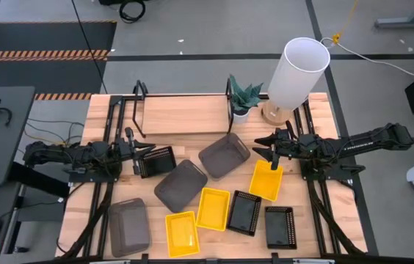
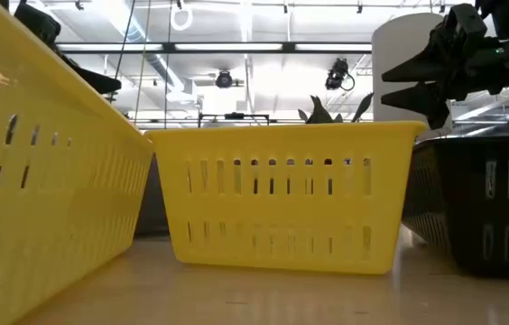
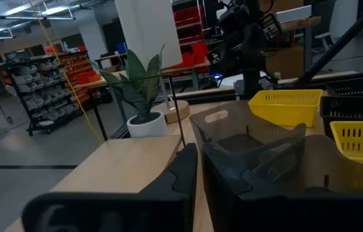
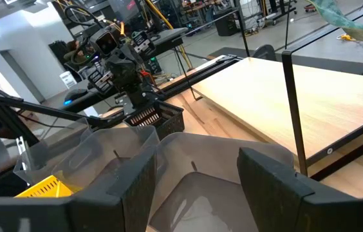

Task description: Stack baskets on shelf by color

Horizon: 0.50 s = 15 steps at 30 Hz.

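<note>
Nothing has reached the shelf (image 1: 181,116) yet: its pale wood plank between black wire ends is bare, so all the stacking is left. The left gripper (image 1: 145,152) hovers by a black basket (image 1: 158,161) at the left of the table (image 1: 104,110), its fingers closed and empty. The right gripper (image 1: 267,148) hovers between a grey basket (image 1: 223,155) and a yellow basket (image 1: 266,180), fingers spread wide and empty. The other baskets lie loose across the front of the table: grey ones (image 1: 180,184) smooth and solid-walled, yellow ones (image 1: 213,208) bright with slotted sides, black ones (image 1: 244,213) mesh-walled. All are shallow rectangular plastic. A potted plant (image 1: 242,99) and a white cylinder (image 1: 295,73) stand by the shelf's right end.
</note>
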{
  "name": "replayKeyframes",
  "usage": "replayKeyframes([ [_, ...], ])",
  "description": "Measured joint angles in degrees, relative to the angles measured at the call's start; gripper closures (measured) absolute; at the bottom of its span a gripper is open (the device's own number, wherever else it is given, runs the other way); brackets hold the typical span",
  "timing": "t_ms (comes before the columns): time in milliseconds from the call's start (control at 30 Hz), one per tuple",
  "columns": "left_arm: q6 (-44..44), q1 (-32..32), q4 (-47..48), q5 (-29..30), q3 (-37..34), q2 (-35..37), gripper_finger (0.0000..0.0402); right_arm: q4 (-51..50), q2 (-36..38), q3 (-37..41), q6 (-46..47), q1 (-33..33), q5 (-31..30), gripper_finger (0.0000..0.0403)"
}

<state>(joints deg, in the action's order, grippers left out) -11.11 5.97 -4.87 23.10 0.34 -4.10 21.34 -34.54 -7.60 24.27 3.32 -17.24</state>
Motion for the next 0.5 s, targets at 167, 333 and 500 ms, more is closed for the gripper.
replayKeyframes([
  [167,0.0,0.0,0.0,0.0,0.0,0.0,0.0366,0.0,0.0,0.0,0.0,0.0,0.0,0.0182],
  [333,0.0,0.0,0.0,0.0,0.0,0.0,0.0363,0.0,0.0,0.0,0.0,0.0,0.0,0.0182],
  [500,0.0,0.0,0.0,0.0,0.0,0.0,0.0368,0.0,0.0,0.0,0.0,0.0,0.0,0.0182],
])
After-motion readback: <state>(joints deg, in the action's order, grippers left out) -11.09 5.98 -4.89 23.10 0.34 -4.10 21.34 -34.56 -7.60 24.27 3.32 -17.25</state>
